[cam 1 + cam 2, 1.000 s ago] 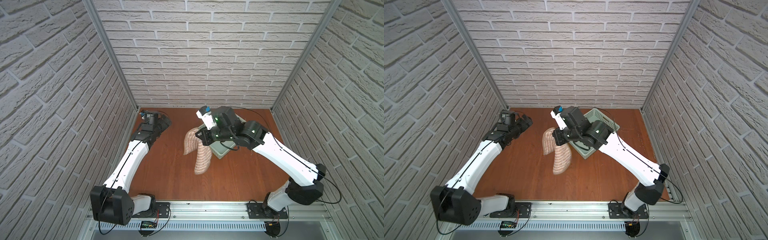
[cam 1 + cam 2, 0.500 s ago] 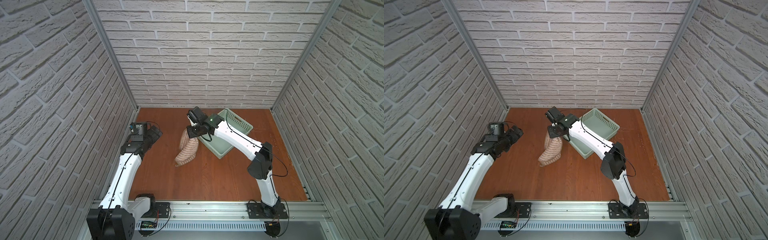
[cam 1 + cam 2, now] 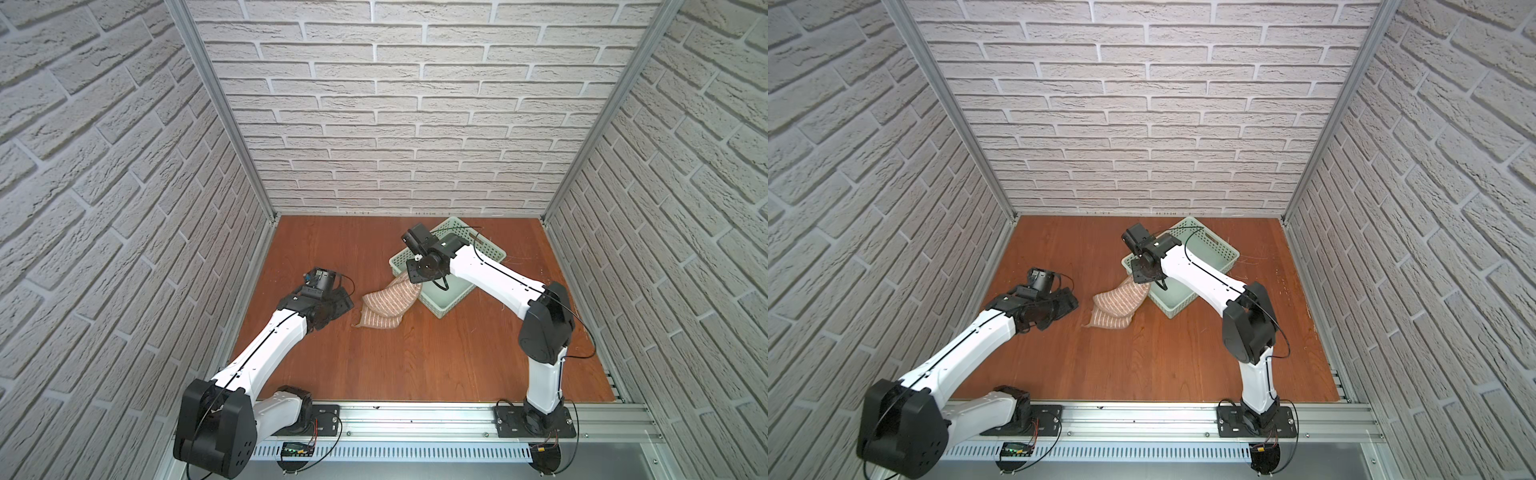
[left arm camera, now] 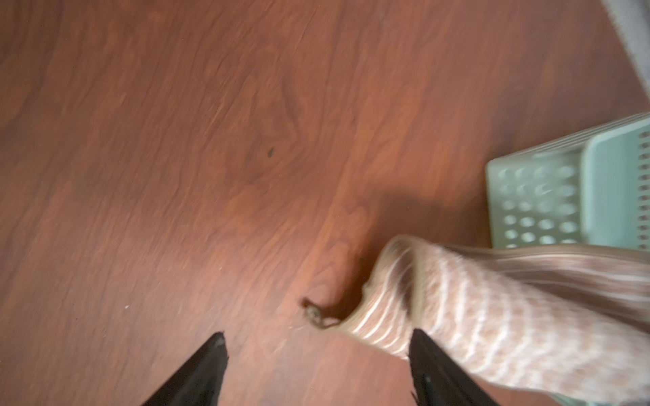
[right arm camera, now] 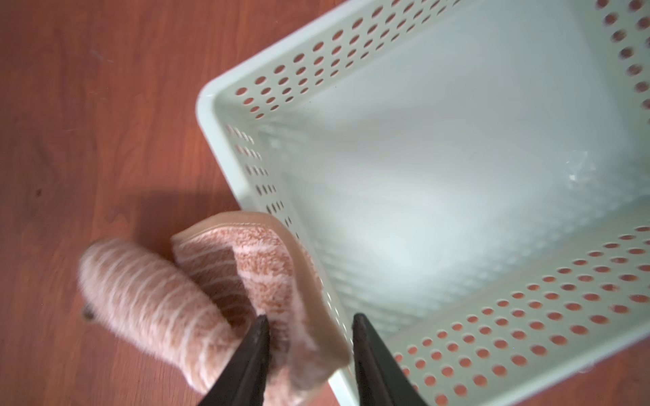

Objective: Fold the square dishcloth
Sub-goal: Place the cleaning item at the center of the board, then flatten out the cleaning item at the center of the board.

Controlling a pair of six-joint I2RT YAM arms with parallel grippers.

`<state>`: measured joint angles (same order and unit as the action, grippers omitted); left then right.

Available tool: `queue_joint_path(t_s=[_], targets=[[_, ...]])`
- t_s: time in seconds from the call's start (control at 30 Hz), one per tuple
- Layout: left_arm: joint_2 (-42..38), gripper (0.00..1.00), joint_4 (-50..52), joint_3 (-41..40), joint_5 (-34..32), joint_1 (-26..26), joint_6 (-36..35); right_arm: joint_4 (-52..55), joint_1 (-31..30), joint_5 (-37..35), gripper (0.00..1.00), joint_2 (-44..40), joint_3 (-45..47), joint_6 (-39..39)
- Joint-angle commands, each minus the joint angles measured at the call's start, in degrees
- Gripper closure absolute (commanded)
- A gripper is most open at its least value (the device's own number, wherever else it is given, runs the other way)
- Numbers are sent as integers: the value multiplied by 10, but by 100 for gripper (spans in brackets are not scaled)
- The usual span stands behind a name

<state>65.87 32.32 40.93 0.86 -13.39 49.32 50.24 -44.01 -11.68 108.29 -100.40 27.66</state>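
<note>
The square dishcloth (image 3: 384,305), tan with cream stripes, lies bunched on the wooden table in both top views. One end rises against the near-left corner of the mint-green basket (image 3: 451,307). My right gripper (image 5: 310,318) hovers over that raised end with its jaws apart. The cloth (image 5: 211,298) sits loosely between them, touching one finger and clear of the other. My left gripper (image 4: 318,337) is open and low over the table, just left of the cloth (image 4: 492,316). One of its fingertips (image 4: 418,335) overlaps the cloth's edge, and nothing is between the jaws.
The perforated basket (image 3: 1183,305) stands at the back right of the table, with nothing in it in the right wrist view (image 5: 218,140). Brick-patterned walls enclose three sides. An aluminium rail (image 3: 415,415) holding both arm bases runs along the front edge.
The right arm brought the hanging cloth down onto the table beside the basket and its jaws opened. The left arm came down from the back left to the cloth's left side.
</note>
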Motion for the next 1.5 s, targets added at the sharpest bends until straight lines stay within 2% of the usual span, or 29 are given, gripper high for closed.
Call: queue_joint_path(t_s=[0.0,0.2,0.5,0.67,0.73,0.8,0.97,1.07,1.13,1.2,1.27,1.37,1.47], targets=[[-8,23,-36,-36,23,-7,23,-23,-26,-20,52,-45,35,3],[-1,23,-84,-69,38,-37,14,-43,-56,-26,50,-71,84,25],[95,23,-117,-55,6,-57,-13,-75,-72,2,51,-78,112,50],[148,30,-165,-57,27,-58,-2,-87,-88,20,52,-61,112,53],[173,38,-182,-57,38,-58,5,-84,-97,18,52,-52,112,55],[187,50,-184,-55,37,-58,9,-84,-103,12,52,-53,121,63],[186,77,-172,-57,35,-58,11,-98,-116,12,51,-74,168,91],[171,85,-161,-59,36,-58,14,-113,-123,5,49,-94,205,118],[159,78,-152,-61,41,-58,14,-133,-126,8,48,-108,232,134],[144,57,-140,-63,45,-58,14,-149,-131,6,47,-118,255,148],[129,45,-128,-66,47,-58,14,-170,-132,1,45,-123,278,162],[106,40,-114,-76,43,-58,20,-205,-131,-1,43,-122,298,172],[88,39,-107,-89,41,-58,26,-232,-132,-9,42,-111,304,178]])
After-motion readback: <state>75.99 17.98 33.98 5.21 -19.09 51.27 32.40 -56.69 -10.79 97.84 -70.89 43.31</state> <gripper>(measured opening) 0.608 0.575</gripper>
